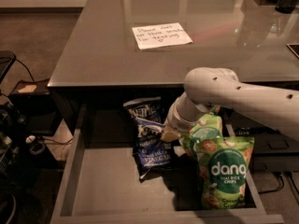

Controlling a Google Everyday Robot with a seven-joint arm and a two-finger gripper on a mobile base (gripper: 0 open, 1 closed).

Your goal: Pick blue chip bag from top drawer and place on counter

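The blue chip bag (150, 146) is in the open top drawer (103, 185), near its middle, with its upper right corner at my gripper (168, 133). The gripper comes down from the white arm on the right and is shut on that corner of the bag. The bag hangs tilted, slightly off the drawer bottom, with a shadow under it. The counter (103, 45) lies behind the drawer, with the white handwritten note (161, 35) on it.
A darker navy Kettle bag (142, 109) stands at the back of the drawer behind the blue one. Two green dang bags (226, 171) fill the drawer's right side, under the arm. Cables and equipment sit on the floor at the left (18, 125).
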